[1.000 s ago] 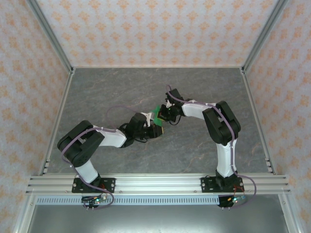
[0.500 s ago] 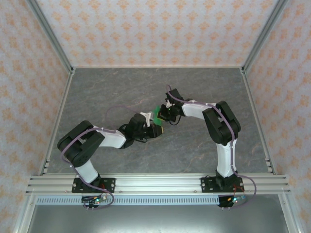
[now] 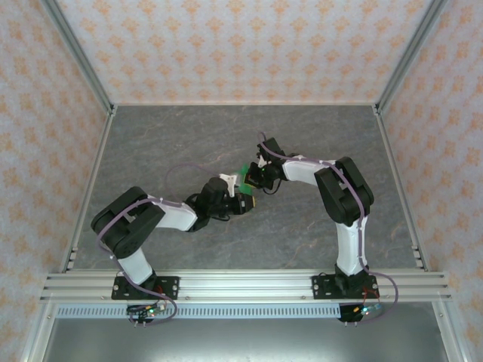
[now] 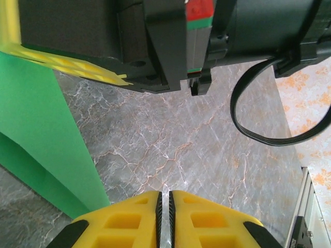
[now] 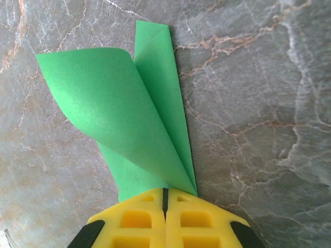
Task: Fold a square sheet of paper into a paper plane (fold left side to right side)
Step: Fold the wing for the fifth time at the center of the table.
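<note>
Entry: green sheet of paper [image 5: 129, 119], folded, one flap curling up. I see the right gripper [image 5: 165, 199] clamped on its narrow end. The left gripper [image 4: 164, 201] is just beside the sheet, jaws slightly apart, empty.

The green paper [image 5: 121, 113] is pinched at its narrow end by the right gripper [image 5: 165, 199], whose yellow fingers [image 5: 135, 219] are pressed together at the bottom edge. Two layers are seen fanning upward: a curled upper flap and a flatter folded strip beneath it. A grey marbled table [image 5: 258, 103] is seen underneath.
</note>
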`<action>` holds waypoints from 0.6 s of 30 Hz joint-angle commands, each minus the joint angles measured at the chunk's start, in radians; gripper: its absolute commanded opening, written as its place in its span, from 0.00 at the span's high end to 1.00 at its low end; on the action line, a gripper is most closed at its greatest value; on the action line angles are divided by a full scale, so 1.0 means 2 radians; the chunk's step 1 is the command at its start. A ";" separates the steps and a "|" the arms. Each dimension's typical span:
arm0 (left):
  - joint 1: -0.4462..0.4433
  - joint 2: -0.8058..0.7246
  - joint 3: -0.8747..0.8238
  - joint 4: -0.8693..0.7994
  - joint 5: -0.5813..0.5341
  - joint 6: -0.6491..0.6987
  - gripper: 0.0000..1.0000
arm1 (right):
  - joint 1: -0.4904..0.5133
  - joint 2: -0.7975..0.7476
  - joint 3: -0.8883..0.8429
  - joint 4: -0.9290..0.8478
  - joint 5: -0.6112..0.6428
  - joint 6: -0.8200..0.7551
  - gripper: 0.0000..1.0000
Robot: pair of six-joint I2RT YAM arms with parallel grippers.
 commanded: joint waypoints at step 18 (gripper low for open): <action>-0.003 0.048 0.028 -0.029 -0.020 0.004 0.86 | -0.001 0.019 -0.006 -0.050 0.021 -0.005 1.00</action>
